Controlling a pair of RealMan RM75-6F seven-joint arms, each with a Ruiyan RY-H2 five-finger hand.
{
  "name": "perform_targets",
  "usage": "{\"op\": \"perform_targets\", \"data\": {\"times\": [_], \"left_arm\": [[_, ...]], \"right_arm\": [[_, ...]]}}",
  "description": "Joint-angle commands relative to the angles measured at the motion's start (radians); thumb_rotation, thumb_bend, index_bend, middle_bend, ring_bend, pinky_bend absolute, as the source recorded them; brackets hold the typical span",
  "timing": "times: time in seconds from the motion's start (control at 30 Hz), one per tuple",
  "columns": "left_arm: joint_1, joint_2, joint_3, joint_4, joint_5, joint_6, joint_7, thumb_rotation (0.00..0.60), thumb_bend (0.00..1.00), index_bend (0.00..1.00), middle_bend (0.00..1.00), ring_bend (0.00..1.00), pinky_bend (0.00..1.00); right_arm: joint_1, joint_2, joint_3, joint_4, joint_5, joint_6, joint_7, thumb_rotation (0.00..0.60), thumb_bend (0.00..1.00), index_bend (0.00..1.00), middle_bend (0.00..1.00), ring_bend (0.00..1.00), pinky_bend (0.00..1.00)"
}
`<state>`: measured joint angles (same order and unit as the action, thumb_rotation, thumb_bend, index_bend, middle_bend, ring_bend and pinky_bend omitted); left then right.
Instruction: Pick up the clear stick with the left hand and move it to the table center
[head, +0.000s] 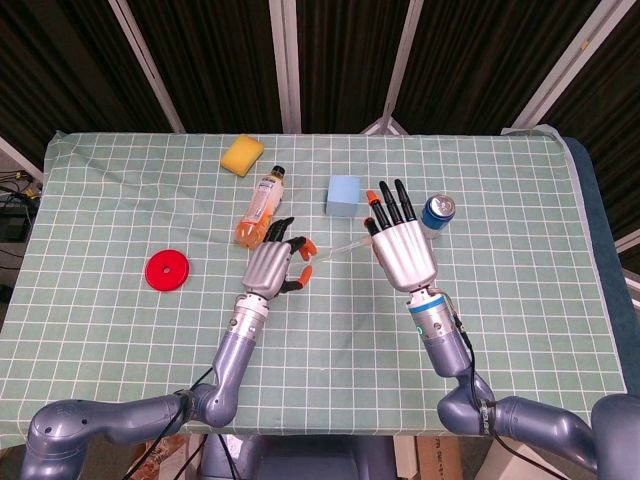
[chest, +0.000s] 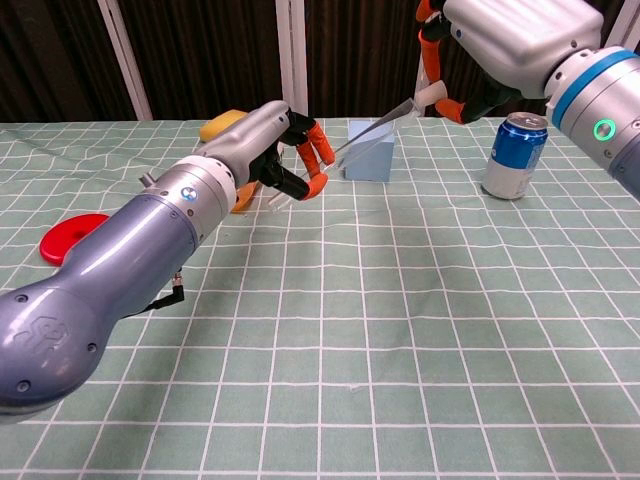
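The clear stick (chest: 372, 131) is a thin, see-through rod, lifted off the table (chest: 400, 330) and tilted, its lower end pinched in the left hand (chest: 280, 150) and its upper end rising toward the right hand (chest: 470, 45). From the head view it sits a little left of the table's middle, just in front of the blue block (head: 344, 194). It looks light and stiff, probably hard plastic or acrylic, so weight should be no trouble; its smooth surface is likely slippery, and a grip at one end lets it swivel easily between the orange fingertips (chest: 316, 143). A hold nearer its middle would steady it better. The left hand grasps the stick with its fingers curled round the lower end. The right hand holds a small pale piece between thumb and finger, with the stick's tip close to its thumb; whether they touch cannot be told. Farther out stand a blue can (chest: 512, 155), an orange bottle (head: 260, 205), a yellow sponge (head: 241, 155) and a red disc (head: 167, 270).
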<state>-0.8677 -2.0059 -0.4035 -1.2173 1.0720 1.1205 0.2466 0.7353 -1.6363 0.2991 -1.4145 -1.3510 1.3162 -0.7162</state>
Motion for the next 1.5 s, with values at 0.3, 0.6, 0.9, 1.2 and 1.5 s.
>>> {"op": "perform_targets", "data": {"times": [0.3, 0.6, 0.9, 1.2, 1.5], "left_arm": [[-0.006, -0.011, -0.005, -0.003, -0.003, 0.002, 0.002, 0.600, 0.71, 0.48, 0.51, 0.06, 0.00], [-0.007, -0.014, -0.006, -0.002, -0.006, 0.003, 0.005, 0.600, 0.71, 0.48, 0.51, 0.06, 0.00], [-0.009, -0.019, -0.008, 0.001, -0.014, 0.000, 0.014, 0.600, 0.71, 0.48, 0.51, 0.06, 0.00], [-0.014, -0.026, -0.011, 0.000, -0.022, -0.003, 0.025, 0.600, 0.71, 0.48, 0.51, 0.06, 0.00], [-0.017, -0.028, -0.007, -0.001, -0.020, -0.005, 0.031, 0.600, 0.71, 0.48, 0.51, 0.06, 0.00]], "right_arm": [[0.004, -0.006, -0.002, 0.001, 0.002, 0.001, -0.004, 0.600, 0.46, 0.63, 0.20, 0.00, 0.00], [0.004, -0.011, -0.006, 0.003, 0.003, 0.004, -0.003, 0.600, 0.46, 0.63, 0.20, 0.00, 0.00], [0.006, -0.015, -0.008, 0.002, -0.001, 0.006, -0.001, 0.600, 0.46, 0.63, 0.20, 0.00, 0.00], [0.006, -0.022, -0.017, 0.006, -0.007, 0.006, 0.007, 0.600, 0.46, 0.63, 0.20, 0.00, 0.00], [0.007, -0.025, -0.020, 0.009, -0.016, 0.006, 0.018, 0.600, 0.46, 0.63, 0.20, 0.00, 0.00]]}}
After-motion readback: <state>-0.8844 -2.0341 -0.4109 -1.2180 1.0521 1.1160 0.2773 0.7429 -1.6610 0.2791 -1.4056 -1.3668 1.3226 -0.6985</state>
